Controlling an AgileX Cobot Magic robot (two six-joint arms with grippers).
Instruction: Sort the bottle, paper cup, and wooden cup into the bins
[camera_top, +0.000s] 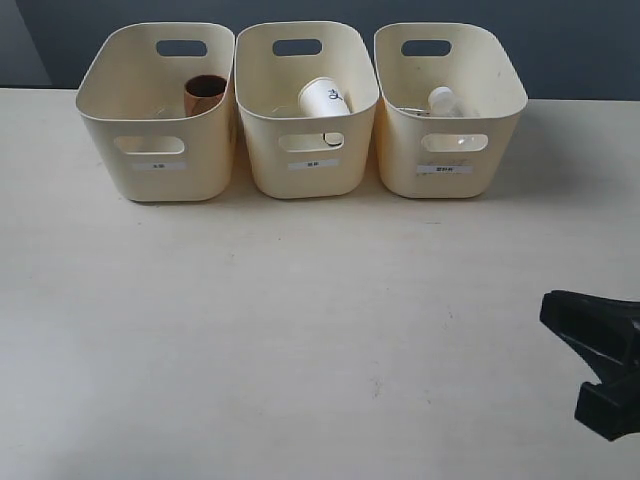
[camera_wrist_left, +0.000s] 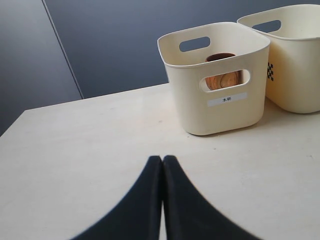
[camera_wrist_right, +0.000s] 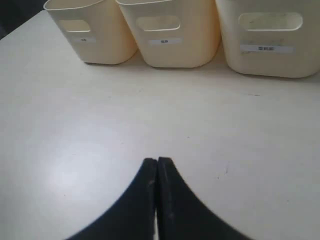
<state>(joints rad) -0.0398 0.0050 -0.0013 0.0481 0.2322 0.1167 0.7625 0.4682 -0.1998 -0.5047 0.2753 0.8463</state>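
Note:
Three cream-yellow bins stand in a row at the back of the table. The wooden cup (camera_top: 205, 95) sits inside the left bin (camera_top: 158, 150), and shows through that bin's handle cut-out as the wooden cup (camera_wrist_left: 223, 79) in the left wrist view. In the middle bin (camera_top: 310, 150) lies the white paper cup (camera_top: 324, 98), tilted. The clear bottle (camera_top: 445, 101) lies in the right bin (camera_top: 450, 150). My right gripper (camera_top: 548, 308) is shut and empty near the table's right front edge. My left gripper (camera_wrist_left: 162, 159) is shut and empty, away from the bins, and is out of the exterior view.
A dark wall stands behind the bins. The pale tabletop (camera_top: 300, 330) stretches in front of them. In the right wrist view all three bins (camera_wrist_right: 170, 35) line up ahead of the right gripper (camera_wrist_right: 157, 161).

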